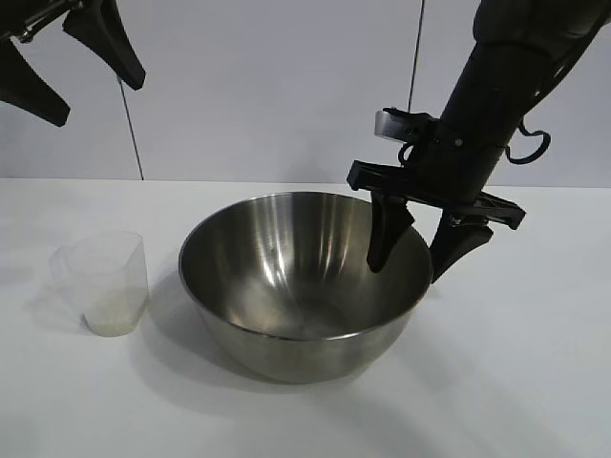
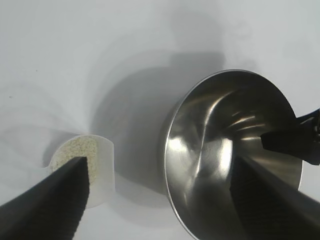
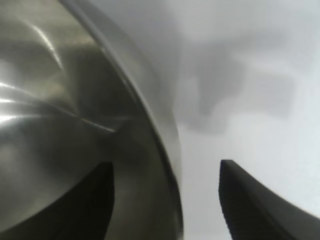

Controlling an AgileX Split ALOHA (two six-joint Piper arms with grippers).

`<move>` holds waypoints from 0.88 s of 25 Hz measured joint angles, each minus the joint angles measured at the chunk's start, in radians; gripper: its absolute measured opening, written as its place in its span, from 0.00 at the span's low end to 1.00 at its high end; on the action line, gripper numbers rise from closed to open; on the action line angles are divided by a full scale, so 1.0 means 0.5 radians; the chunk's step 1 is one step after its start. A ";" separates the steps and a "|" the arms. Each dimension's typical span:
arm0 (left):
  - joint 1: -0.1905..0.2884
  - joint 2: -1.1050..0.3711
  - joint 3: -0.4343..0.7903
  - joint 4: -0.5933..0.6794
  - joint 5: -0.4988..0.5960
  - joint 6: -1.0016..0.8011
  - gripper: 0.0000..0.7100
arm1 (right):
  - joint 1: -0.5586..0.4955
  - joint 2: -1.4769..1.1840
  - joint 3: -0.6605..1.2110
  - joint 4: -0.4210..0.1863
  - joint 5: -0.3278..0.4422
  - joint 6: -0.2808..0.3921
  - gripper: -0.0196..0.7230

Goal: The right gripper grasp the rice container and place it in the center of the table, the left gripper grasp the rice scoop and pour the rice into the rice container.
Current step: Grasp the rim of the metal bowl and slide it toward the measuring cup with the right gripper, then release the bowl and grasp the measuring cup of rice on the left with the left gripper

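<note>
The rice container, a big steel bowl, stands mid-table. My right gripper is open and straddles its right rim, one finger inside and one outside, neither pressing the wall. The right wrist view shows the rice container and its rim running between the jaws of the right gripper. The rice scoop, a clear cup, stands left of the bowl with rice at its bottom. My left gripper hangs open, high at the upper left. Below the left gripper lie the rice scoop, rice and rice container.
The white table stretches in front of and to the right of the bowl. A pale wall with a thin dark vertical seam stands behind it.
</note>
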 joint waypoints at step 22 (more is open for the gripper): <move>0.000 0.000 0.000 0.001 0.000 -0.003 0.79 | -0.185 -0.676 0.000 -0.072 0.260 0.121 0.62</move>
